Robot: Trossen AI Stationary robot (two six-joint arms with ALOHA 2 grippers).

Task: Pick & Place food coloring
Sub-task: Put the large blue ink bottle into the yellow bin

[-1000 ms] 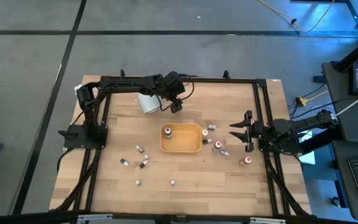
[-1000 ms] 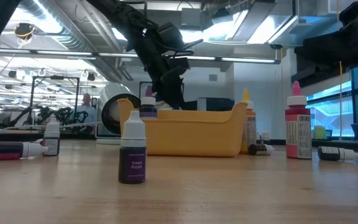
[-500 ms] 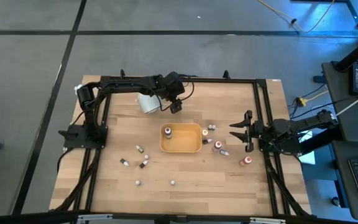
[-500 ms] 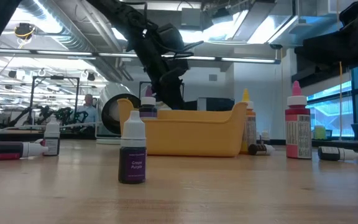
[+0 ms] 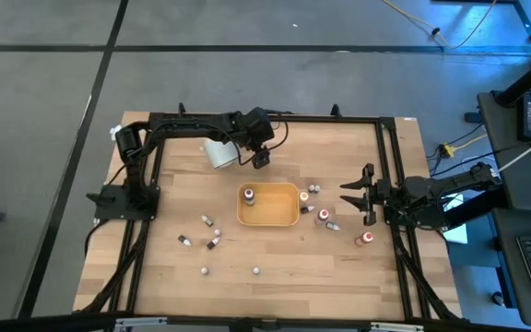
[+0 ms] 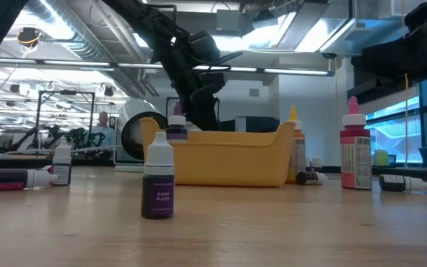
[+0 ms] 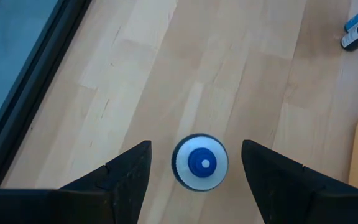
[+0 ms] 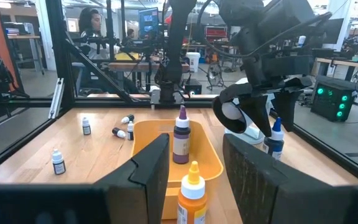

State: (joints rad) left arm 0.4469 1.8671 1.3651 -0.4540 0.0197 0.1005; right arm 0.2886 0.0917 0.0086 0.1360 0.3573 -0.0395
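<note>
A small food coloring bottle with a blue-and-white cap (image 7: pixel 199 163) stands upright on the wood just beyond the far side of the orange tray (image 5: pixel 279 218). My left gripper (image 7: pixel 196 152) hangs over it, open and slanting down, one finger on each side of the cap, with wood showing between each finger and the cap. From the right wrist, that gripper (image 8: pixel 263 93) shows above the same bottle (image 8: pixel 276 140). One purple bottle (image 8: pixel 181 140) stands inside the tray. My right gripper (image 5: pixel 350 194) waits open at the table's right side, holding nothing.
Several more small bottles lie or stand left of and in front of the tray (image 5: pixel 207 221) and to its right (image 5: pixel 323 215), one near the right arm (image 5: pixel 364 239). A large white cylinder (image 5: pixel 217 152) lies at the far left, beside the left arm. Bare wood lies along the near edge.
</note>
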